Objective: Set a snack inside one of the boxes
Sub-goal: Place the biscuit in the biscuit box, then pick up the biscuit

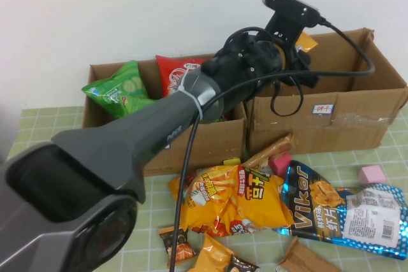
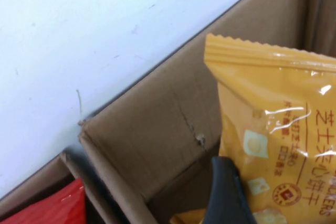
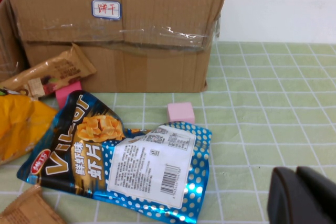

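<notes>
Left gripper [image 1: 299,46] clenched on yellow snack pack [image 2: 278,145] over right box [image 1: 357,103], frame upper right: release next; right gripper [image 3: 302,198] raised, fingers together

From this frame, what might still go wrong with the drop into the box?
1. The left claw holds the yellow cracker packet near the right box's inner wall, next to the divide with the left box; released here, it might catch on that edge.
2. Only one finger is visible on the packet, so the grip may be shallow and it could slip early.
3. The right claw is raised clear of the blue shrimp-chip bag; moving down could nudge it.
</notes>
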{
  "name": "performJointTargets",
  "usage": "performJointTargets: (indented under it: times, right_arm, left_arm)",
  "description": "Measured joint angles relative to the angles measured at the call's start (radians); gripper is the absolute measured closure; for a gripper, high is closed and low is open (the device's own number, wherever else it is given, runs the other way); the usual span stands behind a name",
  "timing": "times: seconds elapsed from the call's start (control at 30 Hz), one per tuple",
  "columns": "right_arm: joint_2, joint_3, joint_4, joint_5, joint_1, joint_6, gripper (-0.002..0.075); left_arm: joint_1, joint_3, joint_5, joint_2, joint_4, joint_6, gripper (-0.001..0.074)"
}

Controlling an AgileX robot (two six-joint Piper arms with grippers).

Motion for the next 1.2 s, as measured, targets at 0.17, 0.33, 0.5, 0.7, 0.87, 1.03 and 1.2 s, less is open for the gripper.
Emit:
performJointTargets:
  times: [0.17,0.33,0.5,0.7,0.87,1.03,1.2]
  right_arm:
    - [0.0,0.0,0.0,0.0,0.0,0.0,0.0728]
    - [0.0,0.0,0.0,0.0,0.0,0.0,0.0728]
    - [0.0,0.0,0.0,0.0,0.0,0.0,0.0728]
    - [0.0,0.0,0.0,0.0,0.0,0.0,0.0728]
    - [0.0,0.0,0.0,0.0,0.0,0.0,0.0728]
    - [0.0,0.0,0.0,0.0,0.0,0.0,0.0728]
    - [0.0,0.0,0.0,0.0,0.0,0.0,0.0728]
  left_arm:
    - [0.031,-0.041,-0.01,0.06,-0.021,0.0,0.035]
    - [0.049,-0.041,-0.018,0.078,-0.04,-0.003,0.0274]
    - [0.051,-0.074,0.05,0.078,-0.057,-0.003,0.0198]
    - [0.049,-0.159,0.348,0.007,-0.07,0.17,0.0238]
    - [0.047,-0.191,0.614,-0.129,-0.104,0.387,0.0522]
    - [0.047,-0.195,0.807,-0.212,-0.224,0.561,0.071]
    - [0.045,-0.157,0.881,-0.25,-0.354,0.627,0.0731]
